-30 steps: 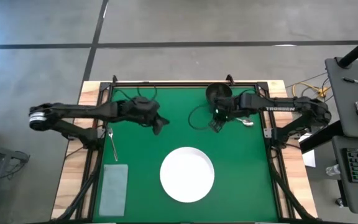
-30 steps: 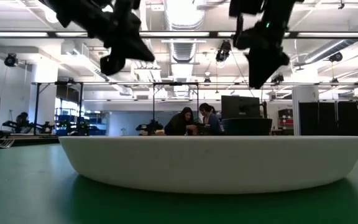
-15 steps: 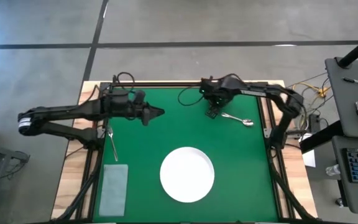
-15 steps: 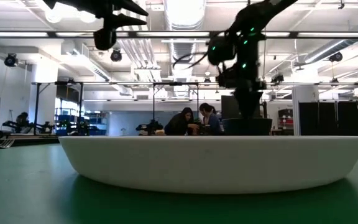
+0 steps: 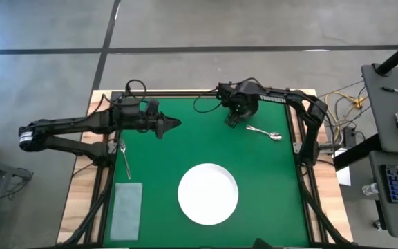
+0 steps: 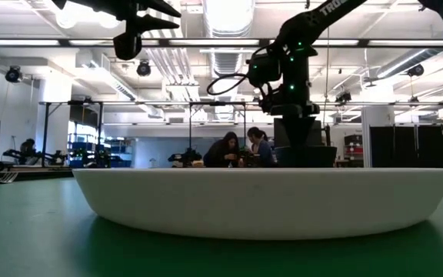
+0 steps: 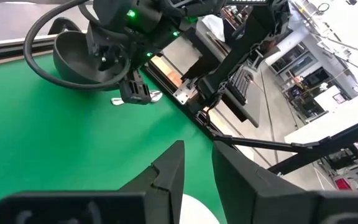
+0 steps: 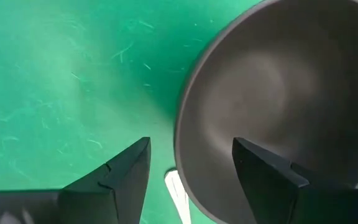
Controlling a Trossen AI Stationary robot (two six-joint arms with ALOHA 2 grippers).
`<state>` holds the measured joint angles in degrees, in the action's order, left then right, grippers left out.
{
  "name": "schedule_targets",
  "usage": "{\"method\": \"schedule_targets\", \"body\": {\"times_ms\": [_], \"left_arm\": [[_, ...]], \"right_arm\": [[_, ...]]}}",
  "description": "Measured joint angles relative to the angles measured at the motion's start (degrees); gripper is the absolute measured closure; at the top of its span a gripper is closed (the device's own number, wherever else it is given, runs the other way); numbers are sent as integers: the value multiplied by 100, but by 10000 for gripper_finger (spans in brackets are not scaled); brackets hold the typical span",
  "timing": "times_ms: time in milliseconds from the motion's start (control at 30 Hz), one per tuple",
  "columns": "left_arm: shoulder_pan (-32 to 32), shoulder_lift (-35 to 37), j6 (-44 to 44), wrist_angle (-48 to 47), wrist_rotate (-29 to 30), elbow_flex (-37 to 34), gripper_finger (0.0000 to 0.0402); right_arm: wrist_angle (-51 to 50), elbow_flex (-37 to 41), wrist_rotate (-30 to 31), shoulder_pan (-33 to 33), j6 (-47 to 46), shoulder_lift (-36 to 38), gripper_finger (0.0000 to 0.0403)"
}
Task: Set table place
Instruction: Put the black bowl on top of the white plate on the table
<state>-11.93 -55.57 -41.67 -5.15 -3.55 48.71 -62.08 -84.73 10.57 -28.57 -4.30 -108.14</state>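
The dark bowl [image 8: 278,81] sits on the green table [image 5: 185,145] near its far edge; in the high view my right arm hides most of it. My right gripper [image 8: 188,168] is open, pointing down. One finger stands inside the bowl and one outside its rim [image 8: 182,137]; I see no touch. The low view shows this gripper [image 6: 294,115] just above the bowl [image 6: 306,156]. My left gripper [image 5: 173,124] hovers left of the bowl, slightly open and holding nothing. The white plate [image 5: 208,194] lies near the near edge, the spoon [image 5: 263,131] right of the bowl, the fork [image 5: 124,158] at the left.
A pale grey napkin [image 5: 126,209] lies below the fork at the table's left near corner. A black cable [image 7: 42,59] loops from my right arm past the bowl. Black rails and wooden edges frame the table. People sit in the room far behind.
My right gripper moved a little farther toward the far edge. It also came down from high above the table to the bowl, its fingers now straddling the rim. My left gripper drew back toward the table's left and slightly toward the far edge.
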Motion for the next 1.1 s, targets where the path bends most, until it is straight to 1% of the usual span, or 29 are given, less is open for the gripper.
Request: {"method": "schedule_targets", "body": {"times_ms": [200, 867, 1100], "left_arm": [[-1, 0, 2, 22, 0, 0, 333], [0, 0, -2, 65, -2, 0, 333], [0, 0, -7, 75, -4, 0, 333]], "right_arm": [[-11, 0, 0, 3, -147, 9, 182], [-66, 7, 1, 3, -103, 11, 183], [-47, 57, -48, -113, 209, 17, 183]]}}
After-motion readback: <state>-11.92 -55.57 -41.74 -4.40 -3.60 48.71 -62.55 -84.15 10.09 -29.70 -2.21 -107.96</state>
